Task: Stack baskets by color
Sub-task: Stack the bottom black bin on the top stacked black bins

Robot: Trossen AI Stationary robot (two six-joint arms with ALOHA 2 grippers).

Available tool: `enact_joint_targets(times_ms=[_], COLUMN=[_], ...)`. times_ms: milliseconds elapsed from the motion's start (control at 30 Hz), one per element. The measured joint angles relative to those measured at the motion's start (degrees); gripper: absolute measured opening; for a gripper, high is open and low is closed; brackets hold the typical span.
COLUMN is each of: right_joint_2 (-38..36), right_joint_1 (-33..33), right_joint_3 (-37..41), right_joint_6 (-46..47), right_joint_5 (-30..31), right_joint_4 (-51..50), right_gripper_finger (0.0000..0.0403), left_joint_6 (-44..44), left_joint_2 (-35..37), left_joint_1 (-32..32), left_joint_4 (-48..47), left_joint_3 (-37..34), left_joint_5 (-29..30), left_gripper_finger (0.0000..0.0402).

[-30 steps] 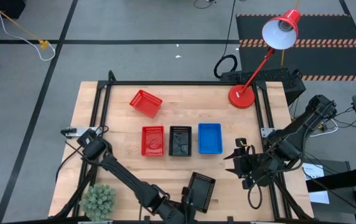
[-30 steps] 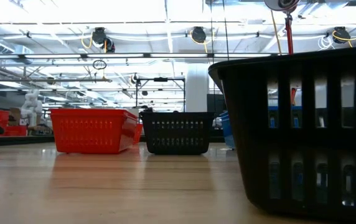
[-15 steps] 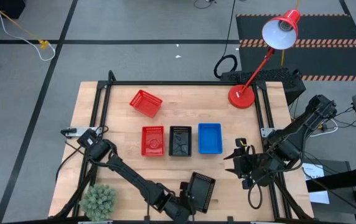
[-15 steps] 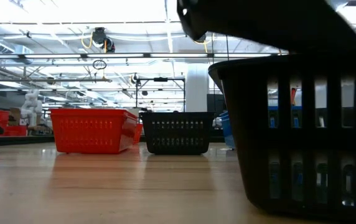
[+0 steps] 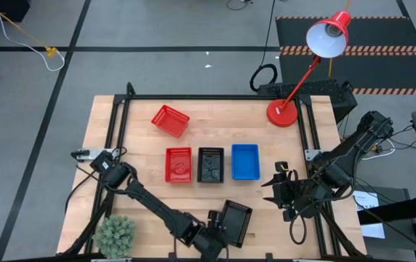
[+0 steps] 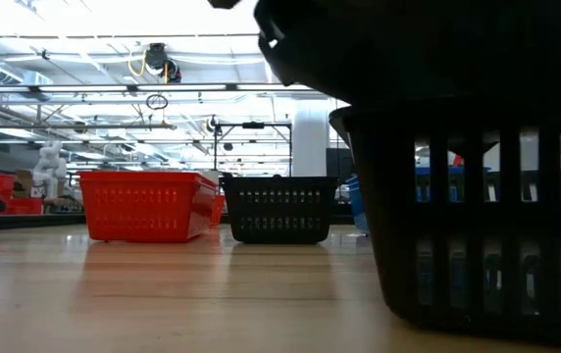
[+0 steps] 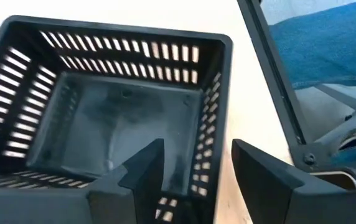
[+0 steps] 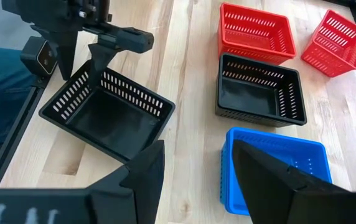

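A black basket (image 5: pixel 236 223) stands on its base near the table's front edge, filling the right of the low view (image 6: pixel 477 216). My left gripper (image 7: pixel 198 147) is open at the basket's front end. One finger (image 7: pixel 145 171) is inside the basket and the other (image 7: pixel 259 177) outside, with the end wall (image 7: pixel 208 168) between them and a gap on each side. A red basket (image 5: pixel 178 164), a black basket (image 5: pixel 210 164) and a blue basket (image 5: pixel 245 161) stand in a row at mid-table. Another red basket (image 5: pixel 170 120) lies tilted behind them. My right gripper (image 5: pixel 276 191) waits open, raised at the right.
The round red lamp base (image 5: pixel 282 113) stands at the back right, its shade out over the floor. A green plant (image 5: pixel 115 234) sits at the front left corner. A person's blue trouser leg (image 7: pixel 327 43) shows just past the table's near edge.
My left gripper has come down over the near black basket's front end and tipped its fingers more steeply downward. In the low view it has entered from above and now hangs over the basket's rim. The basket stays where it was.
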State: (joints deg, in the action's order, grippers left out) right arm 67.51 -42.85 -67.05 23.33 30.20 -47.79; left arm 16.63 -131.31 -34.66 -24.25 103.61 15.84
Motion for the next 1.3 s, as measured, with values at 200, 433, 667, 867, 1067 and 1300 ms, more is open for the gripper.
enact_joint_targets(times_ms=[200,433,667,867,1067,1300], right_joint_2=[0.00,0.00,0.00,0.00,0.00,0.00], right_joint_1=[0.01,0.00,0.02,0.02,0.02,0.02], right_joint_3=[0.00,0.00,0.00,-0.02,-0.02,-0.02], right_joint_6=[-0.03,-0.02,-0.04,-0.17,-0.17,-0.18], right_joint_5=[0.00,0.00,0.00,0.00,0.00,0.00], right_joint_4=[0.00,0.00,0.00,-0.02,-0.02,0.00], right_gripper_finger=[0.0180,0.0180,0.0180,0.0180,0.0180,0.0180], left_joint_6=[-0.53,-3.71,-7.20,-8.19,-10.90,-14.93], left_joint_2=[0.00,0.00,0.20,3.44,7.97,14.74], left_joint_1=[0.06,0.29,-0.28,-1.50,-3.13,-3.45], left_joint_4=[-0.60,-1.29,-1.27,-1.39,-4.19,-10.89], left_joint_3=[0.00,-0.02,-0.02,-0.07,-0.07,-0.07], left_joint_5=[-1.78,-2.84,-4.08,-4.85,-0.39,6.74], left_gripper_finger=[0.0131,0.0036,0.0023,0.0009,0.0016,0.0010])
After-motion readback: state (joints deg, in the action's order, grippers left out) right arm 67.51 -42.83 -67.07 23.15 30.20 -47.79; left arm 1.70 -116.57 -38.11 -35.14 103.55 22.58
